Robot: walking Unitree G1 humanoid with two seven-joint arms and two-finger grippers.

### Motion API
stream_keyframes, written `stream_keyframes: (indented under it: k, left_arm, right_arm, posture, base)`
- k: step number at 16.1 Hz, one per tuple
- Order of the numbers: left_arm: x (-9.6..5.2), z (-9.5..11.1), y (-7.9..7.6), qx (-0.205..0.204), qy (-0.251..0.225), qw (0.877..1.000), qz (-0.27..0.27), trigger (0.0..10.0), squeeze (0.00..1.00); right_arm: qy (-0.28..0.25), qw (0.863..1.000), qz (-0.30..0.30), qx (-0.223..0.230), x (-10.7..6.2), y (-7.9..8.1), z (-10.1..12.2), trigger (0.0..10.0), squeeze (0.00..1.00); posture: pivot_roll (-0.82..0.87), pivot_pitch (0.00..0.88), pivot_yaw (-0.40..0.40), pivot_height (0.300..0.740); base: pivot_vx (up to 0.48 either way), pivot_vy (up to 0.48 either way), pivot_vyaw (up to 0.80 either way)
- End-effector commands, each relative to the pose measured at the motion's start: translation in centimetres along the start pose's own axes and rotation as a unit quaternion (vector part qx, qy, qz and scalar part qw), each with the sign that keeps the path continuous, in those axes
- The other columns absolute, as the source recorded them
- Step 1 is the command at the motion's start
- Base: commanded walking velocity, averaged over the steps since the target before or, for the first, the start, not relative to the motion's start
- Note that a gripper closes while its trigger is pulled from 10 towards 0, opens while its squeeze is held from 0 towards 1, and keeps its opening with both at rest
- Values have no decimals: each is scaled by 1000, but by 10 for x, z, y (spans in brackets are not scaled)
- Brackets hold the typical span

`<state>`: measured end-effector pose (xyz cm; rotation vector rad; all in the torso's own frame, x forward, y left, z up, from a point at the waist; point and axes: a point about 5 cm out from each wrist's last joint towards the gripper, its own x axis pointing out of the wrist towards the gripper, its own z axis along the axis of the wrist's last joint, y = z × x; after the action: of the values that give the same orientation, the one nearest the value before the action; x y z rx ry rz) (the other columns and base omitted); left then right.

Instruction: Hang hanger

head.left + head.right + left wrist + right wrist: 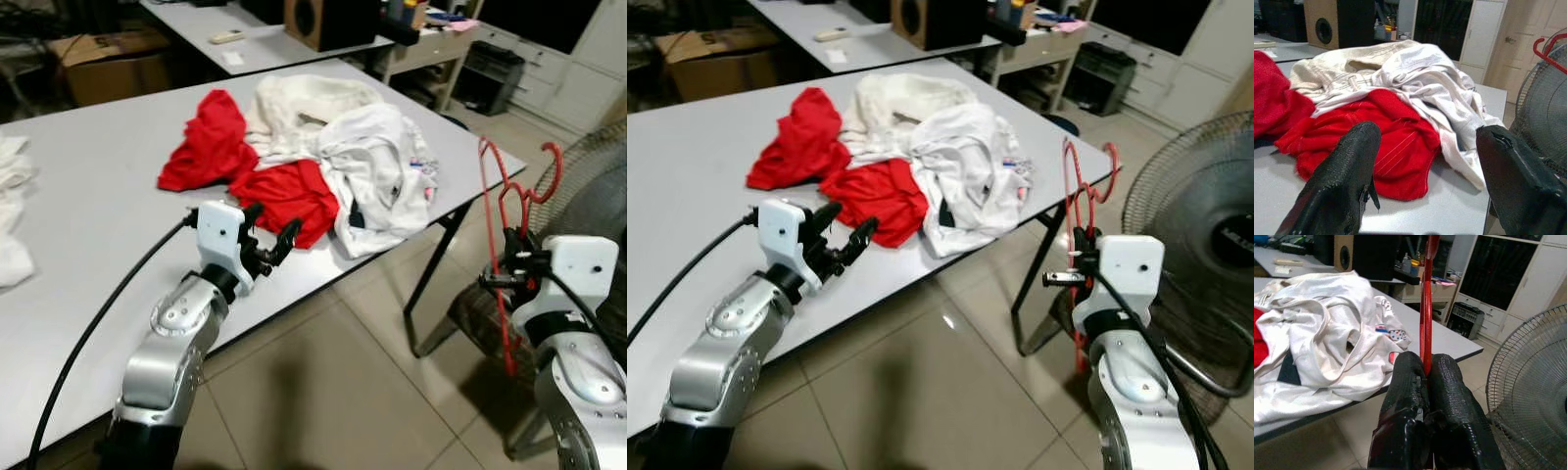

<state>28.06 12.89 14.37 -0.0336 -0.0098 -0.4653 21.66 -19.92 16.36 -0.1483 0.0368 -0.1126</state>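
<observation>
The right gripper [1424, 377] pinches the red hanger [505, 211] upright, off the desk's [88, 176] right corner; the left gripper [271, 238] gapes over its near edge. It could swing and snag the fan [1205, 245].

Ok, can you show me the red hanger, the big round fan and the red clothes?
red wire hanger [493, 211]: left eye view, its long side wire.
round metal-grille fan [1205, 215]: right eye view, front grille.
crumpled red clothes [286, 194]: left eye view, nearer piece.

Both eye views look down from the head at the table [88, 186]; the left wrist view faces the clothes pile [1400, 93] from close by.
</observation>
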Motion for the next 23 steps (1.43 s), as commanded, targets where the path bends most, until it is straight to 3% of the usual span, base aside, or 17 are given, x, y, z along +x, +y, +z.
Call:
stream_keyframes:
  k: [1,3,8,11,15,19,23]
  left_arm:
    - [1,1,-5,8,-3,1000,-12,10000,0]
    - [5,1,-9,4,-8,1000,-15,10000,0]
    - [15,6,-26,-10,-33,998,-55,10000,0]
    - [17,7,-26,-9,-41,998,-50,10000,0]
    - [24,16,-3,12,-64,997,31,10000,0]
    - [23,15,3,10,-60,997,42,10000,0]
    - [19,11,4,5,-52,998,42,10000,0]
  right_arm:
    - [-2,1000,-9,-7,-3,-3,0,10000,0]
    - [2,999,-15,29,-9,-7,2,10000,0]
    - [-12,999,-12,33,-20,-11,8,10000,0]
    - [-13,999,-5,32,-21,-10,7,10000,0]
    - [-17,996,80,34,-15,-6,10,10000,0]
    - [-24,995,98,-1,-14,-9,12,10000,0]
    - [-27,995,101,-9,-12,-6,14,10000,0]
  posture:
    - [-75,0,-51,740]
    - [-92,0,-40,740]
    - [-134,0,8,740]
    - [-138,0,13,740]
    - [-138,0,32,740]
    - [-137,0,52,740]
    - [-129,0,45,740]
  base:
    - [326,0,0]
    - [353,0,-213]
    - [372,0,-800]
    - [385,0,-800]
    - [373,0,0]
    - [300,0,0]
    - [0,0,200]
